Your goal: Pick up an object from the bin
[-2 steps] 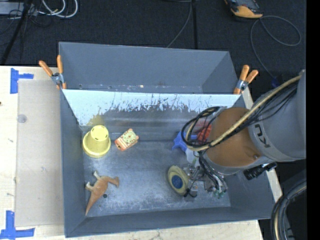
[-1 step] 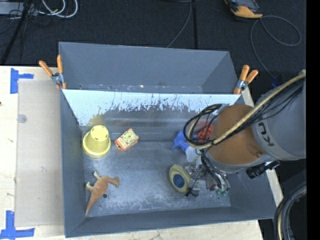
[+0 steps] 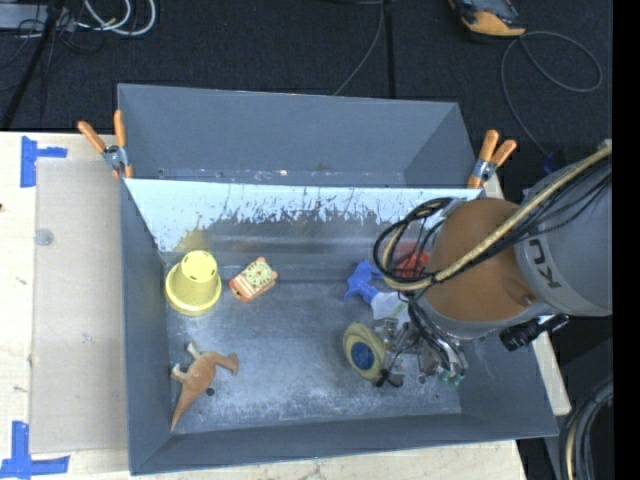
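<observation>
- Reaching in from the right edge of the bin, the arm hangs low over the right part of the floor. Its brown wrist cover and looped black cables sit above the things lying there.
- The gripper is down near the floor, close to the bin's front right corner.
- A yellowish roll of tape lies tilted just beside the gripper, on the side toward the bin's middle. Whether the two touch cannot be told.
- Whether the jaws are spread or pressed together cannot be told, as dark metal and wires crowd that spot.
- A blue thing lies just behind the roll of tape, toward the back wall, at the edge of the wrist cover.
- A red thing shows behind the cables, near the blue thing.
- A yellow cup stands near the left wall, well apart from the gripper.
- A small orange block lies just to the right of the yellow cup, not touching it.
- A tan toy dinosaur lies near the front left corner.
</observation>
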`<state>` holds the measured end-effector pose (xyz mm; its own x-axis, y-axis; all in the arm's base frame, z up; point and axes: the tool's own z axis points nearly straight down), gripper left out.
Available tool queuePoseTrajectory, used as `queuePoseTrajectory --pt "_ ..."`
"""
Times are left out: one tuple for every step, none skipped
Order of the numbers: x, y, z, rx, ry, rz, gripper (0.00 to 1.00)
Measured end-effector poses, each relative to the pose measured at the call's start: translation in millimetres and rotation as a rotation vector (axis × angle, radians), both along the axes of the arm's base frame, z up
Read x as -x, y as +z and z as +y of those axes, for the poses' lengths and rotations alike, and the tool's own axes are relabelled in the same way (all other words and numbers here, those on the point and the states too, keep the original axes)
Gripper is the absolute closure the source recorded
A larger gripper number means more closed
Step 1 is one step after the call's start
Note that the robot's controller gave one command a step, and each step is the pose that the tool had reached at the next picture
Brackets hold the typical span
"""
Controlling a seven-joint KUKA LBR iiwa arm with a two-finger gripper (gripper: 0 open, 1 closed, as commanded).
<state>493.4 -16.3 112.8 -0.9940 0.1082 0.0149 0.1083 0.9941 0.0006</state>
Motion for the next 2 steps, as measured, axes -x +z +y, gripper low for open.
queuePoseTrajectory --pt "-0.6 19.0 -0.1 0.000 0.001 -0.001 1.00" --pt "-0.6 37.5 -0.1 0.000 0.001 -0.001 1.00"
